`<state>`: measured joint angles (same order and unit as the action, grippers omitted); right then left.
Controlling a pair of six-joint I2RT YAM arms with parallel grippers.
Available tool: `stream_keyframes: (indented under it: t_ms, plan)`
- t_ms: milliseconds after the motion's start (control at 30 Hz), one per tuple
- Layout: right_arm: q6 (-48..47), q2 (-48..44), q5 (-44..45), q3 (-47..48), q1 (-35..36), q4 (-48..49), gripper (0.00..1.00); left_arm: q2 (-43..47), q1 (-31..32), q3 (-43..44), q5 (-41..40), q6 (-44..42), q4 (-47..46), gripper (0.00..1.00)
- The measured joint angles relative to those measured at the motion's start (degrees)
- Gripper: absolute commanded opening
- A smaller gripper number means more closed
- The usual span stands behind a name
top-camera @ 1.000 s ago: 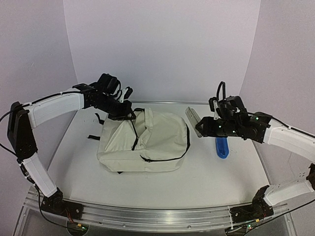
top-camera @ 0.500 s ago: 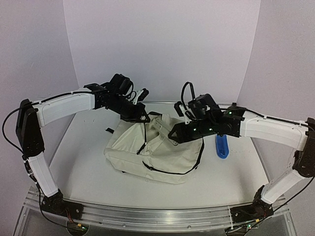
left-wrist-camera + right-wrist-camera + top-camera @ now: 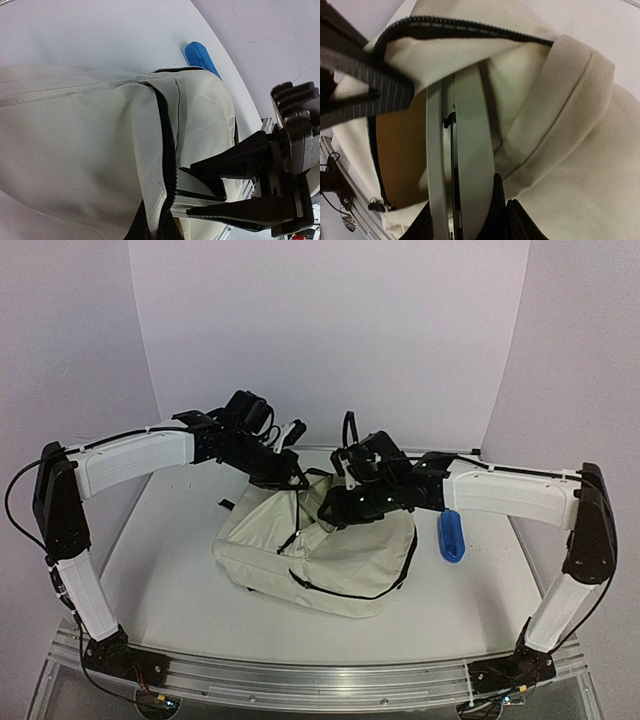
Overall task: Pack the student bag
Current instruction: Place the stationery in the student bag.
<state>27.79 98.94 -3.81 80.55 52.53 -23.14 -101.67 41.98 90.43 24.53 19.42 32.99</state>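
Student bag (image 3: 335, 562) at table centre, zipper rim pinched tight at its 11 o'clock by left gripper (image 3: 288, 478). Right gripper (image 3: 335, 512) clamped on flat silver slab (image 3: 467, 150), tip inside the mouth (narrow gap). Risk: slab corner snagging the zipper edge, tugging fabric out of the pinch.

a white table (image 3: 170, 580) is seen, bounded at its 6 o'clock edge by an aluminium rail (image 3: 320, 680). the student bag (image 3: 340, 560) is laid on the table about the middle, a little toward 12 o'clock; its near part is rested flat on the surface, while its 12 o'clock edge is raised off it. a blue object (image 3: 451, 537) is laid directly on the table at 3 o'clock of the bag, just beside it, with its length pointed from 12 to 6 o'clock.
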Motion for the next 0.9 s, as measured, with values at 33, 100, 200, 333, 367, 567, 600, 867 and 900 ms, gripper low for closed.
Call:
stream_keyframes:
  t_ms: [33,100,200,333,367,567,600,867,900]
  plan:
    - [0.3,0.5,0.4,0.4,0.0,0.4,0.37,0.0,0.0,0.0,0.0,0.0,-0.1,0.0]
    - [1.4,2.5,2.1,1.6,0.2,2.1,0.37,0.0,0.1,0.0,0.0,0.0,-0.2,0.0]
    - [2.8,5.6,4.4,3.4,0.8,5.5,0.42,0.0,0.2,0.0,0.0,0.1,-0.6,0.0]
    - [4.3,8.5,6.2,4.2,1.7,10.3,0.6,-0.3,0.2,0.0,-0.1,0.3,-0.8,0.0]
    - [4.6,8.7,6.4,4.2,1.9,10.8,0.67,-0.4,0.2,0.0,-0.2,0.5,-0.8,0.0]
    - [4.7,7.3,9.2,2.8,1.9,12.9,0.82,-0.3,0.2,-0.2,-2.2,1.1,-1.5,0.0]
    - [4.7,5.6,9.6,1.1,1.8,13.8,0.82,-0.3,0.2,-0.2,-2.3,1.4,-1.6,0.0]
    - [6.8,-3.6,10.1,-3.5,1.8,16.3,0.58,-0.3,0.3,-0.2,-2.3,1.6,-1.6,0.0]
    - [7.1,-3.7,9.6,-3.8,1.8,16.6,0.54,-0.3,0.3,-0.2,-2.3,1.6,-1.6,0.0]
